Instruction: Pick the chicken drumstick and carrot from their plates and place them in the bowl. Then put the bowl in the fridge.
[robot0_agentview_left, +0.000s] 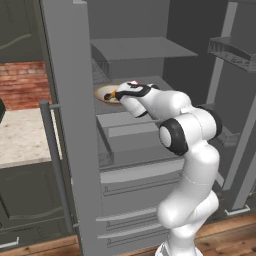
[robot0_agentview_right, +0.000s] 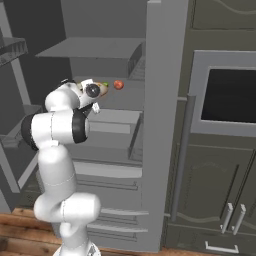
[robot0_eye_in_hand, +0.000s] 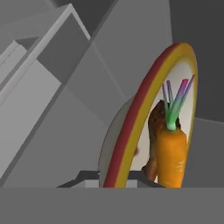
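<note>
You can't see the gripper fingertips; the bowl (robot0_agentview_left: 104, 93) is half hidden by the hand, the chicken drumstick (robot0_eye_in_hand: 154, 131) mostly behind the carrot (robot0_eye_in_hand: 171, 157).

Orange carrot (robot0_eye_in_hand: 171, 158), tan-rimmed bowl (robot0_eye_in_hand: 139, 114), grey fridge (robot0_agentview_left: 75, 125), brown drumstick (robot0_eye_in_hand: 154, 131)

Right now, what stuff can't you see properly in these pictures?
- Chicken drumstick: hand view, mostly behind the carrot.
- Bowl: left base view, its right part covered by the arm's hand.
- Gripper: hand view, fingertips cut off by the bottom edge; they straddle the bowl's rim, shut.
- Small red fruit: right base view, too small to name.
</note>
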